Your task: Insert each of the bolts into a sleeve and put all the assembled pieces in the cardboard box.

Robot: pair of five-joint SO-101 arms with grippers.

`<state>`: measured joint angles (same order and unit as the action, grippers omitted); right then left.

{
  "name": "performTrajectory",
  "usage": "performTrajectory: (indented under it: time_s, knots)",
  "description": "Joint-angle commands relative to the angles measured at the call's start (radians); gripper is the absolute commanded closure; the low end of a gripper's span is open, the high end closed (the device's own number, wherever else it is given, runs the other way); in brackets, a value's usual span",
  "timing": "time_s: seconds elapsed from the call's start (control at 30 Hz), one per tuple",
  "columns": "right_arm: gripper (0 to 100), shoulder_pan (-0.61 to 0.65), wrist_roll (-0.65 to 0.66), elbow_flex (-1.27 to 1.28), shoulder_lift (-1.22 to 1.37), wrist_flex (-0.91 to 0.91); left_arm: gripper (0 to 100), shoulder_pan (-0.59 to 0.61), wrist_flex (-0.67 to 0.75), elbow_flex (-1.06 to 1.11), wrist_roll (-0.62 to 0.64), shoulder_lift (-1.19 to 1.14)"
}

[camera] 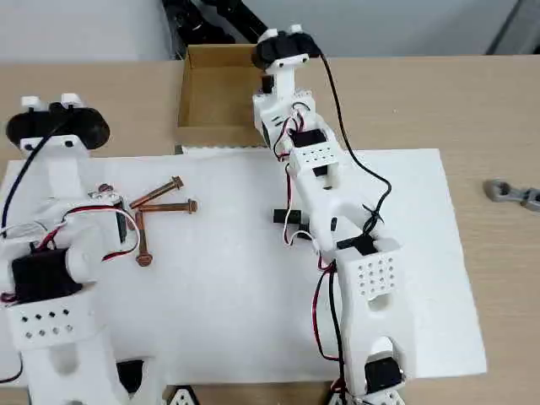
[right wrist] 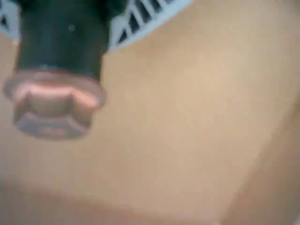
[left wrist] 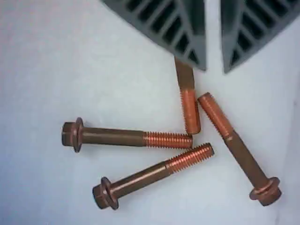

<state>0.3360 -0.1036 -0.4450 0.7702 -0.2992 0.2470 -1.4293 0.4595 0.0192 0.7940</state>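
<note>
Several copper bolts [left wrist: 126, 138] lie loose on the white sheet, fanned out close together; the high view shows them [camera: 164, 201] just right of the left arm. My left gripper [left wrist: 213, 42] hangs open right above them, and one bolt [left wrist: 187, 101] runs under one of its fingers [left wrist: 173, 28]. The right arm stretches to the cardboard box [camera: 211, 97] at the back. My right gripper [right wrist: 65, 18] is shut on a black sleeve [right wrist: 61, 42] whose end shows a copper bolt head [right wrist: 54, 105], held over the brown box floor [right wrist: 197, 117].
A white foam sheet [camera: 236, 304] covers the middle of the wooden table [camera: 472, 110]. A grey metal tool [camera: 510, 192] lies at the far right on the wood. A small black part [camera: 282, 215] sits beside the right arm.
</note>
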Motion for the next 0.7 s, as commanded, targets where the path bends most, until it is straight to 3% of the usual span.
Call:
performTrajectory:
  time_s: [0.0, 0.1, 0.37, 0.5, 0.67]
  knots:
    - [89.8, -0.013, -0.011, -0.078, -0.024, -0.031, 99, 0.000, 0.003, -0.001, 0.005, 0.012]
    - [85.3, -0.012, -0.012, -0.078, -0.027, -0.082, 99, 0.000, 0.003, 0.019, 0.003, 0.012]
    - [85.1, -0.016, -0.051, -0.083, -0.087, -0.176, 99, 0.006, 0.028, 0.035, 0.005, 0.002]
    - [85.1, -0.016, -0.097, -0.083, -0.182, -0.255, 93, 0.008, 0.041, 0.033, 0.029, 0.000]
    - [87.0, -0.016, -0.104, -0.081, -0.332, -0.441, 91, 0.101, 0.097, 0.024, 0.080, -0.046]
